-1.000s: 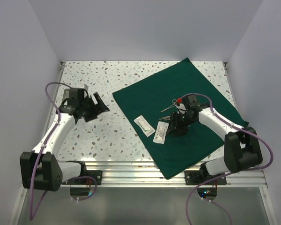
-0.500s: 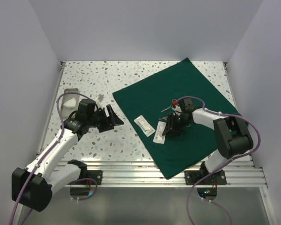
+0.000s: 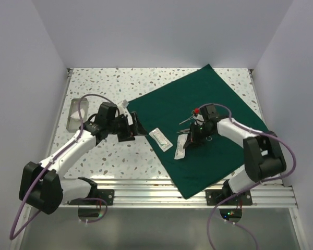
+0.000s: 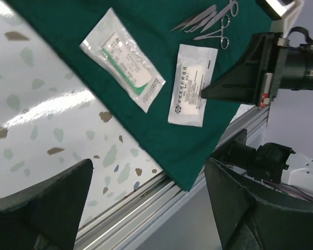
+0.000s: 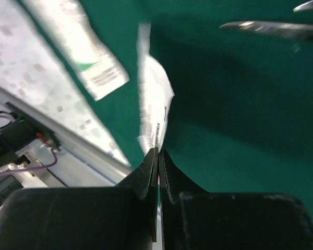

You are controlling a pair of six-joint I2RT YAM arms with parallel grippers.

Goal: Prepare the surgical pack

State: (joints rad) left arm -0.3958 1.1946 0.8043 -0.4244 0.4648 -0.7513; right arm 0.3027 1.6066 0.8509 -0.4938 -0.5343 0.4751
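the dark green drape (image 3: pixel 208 99) lies spread flat over the right half of the table (image 3: pixel 104 83); the step looks like arranging its contents. the left gripper (image 3: pixel 136 129) hovers released beside the drape's left edge. the right gripper (image 5: pixel 157 159) is clenched on the edge of a white packet (image 3: pixel 179 147), near the silver instruments (image 3: pixel 190 119); next, the packet likely wants lifting and bringing to the left gripper. its print is too small to read.

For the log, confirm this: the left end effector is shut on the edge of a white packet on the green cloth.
Wrong arm. The right end effector is shut on the edge of a white packet on the green cloth, as the right wrist view shows; the left end effector is open.
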